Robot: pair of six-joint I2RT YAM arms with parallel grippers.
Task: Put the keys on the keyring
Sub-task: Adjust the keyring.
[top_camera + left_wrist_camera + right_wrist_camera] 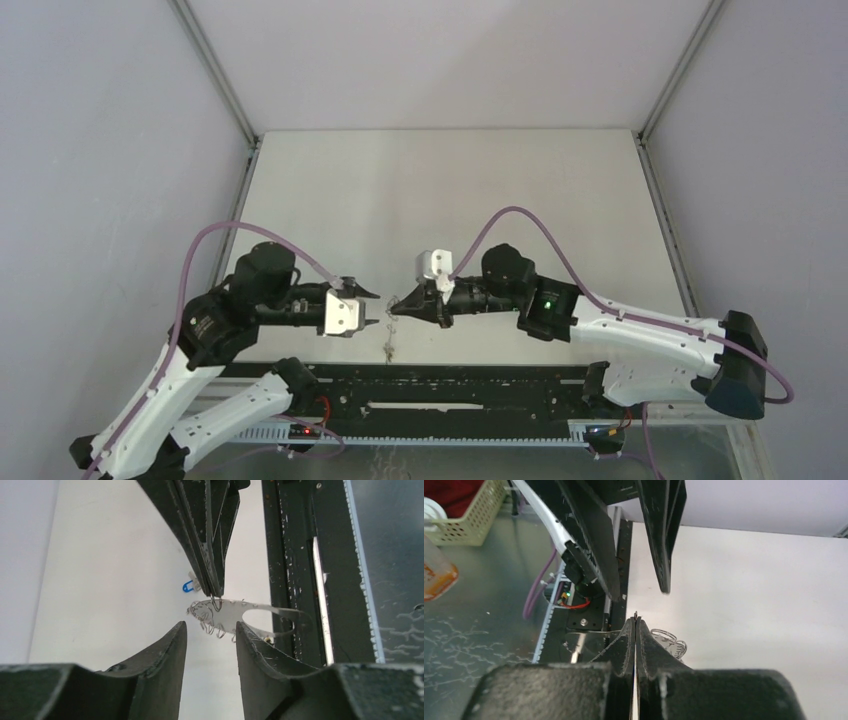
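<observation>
One view (left-wrist) shows blue key (187,586); right fingers (205,545) pinch keyring (235,611), left fingers (167,655) apart.

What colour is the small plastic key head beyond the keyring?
The small plastic key head is blue, clearest in left wrist view.

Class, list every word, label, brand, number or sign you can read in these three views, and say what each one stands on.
No text can be read in any view.
Clear container at the left edge of the right wrist view: it has an orange band, but any print is too blurred to read.
Table and black rail: no lettering shows.
</observation>
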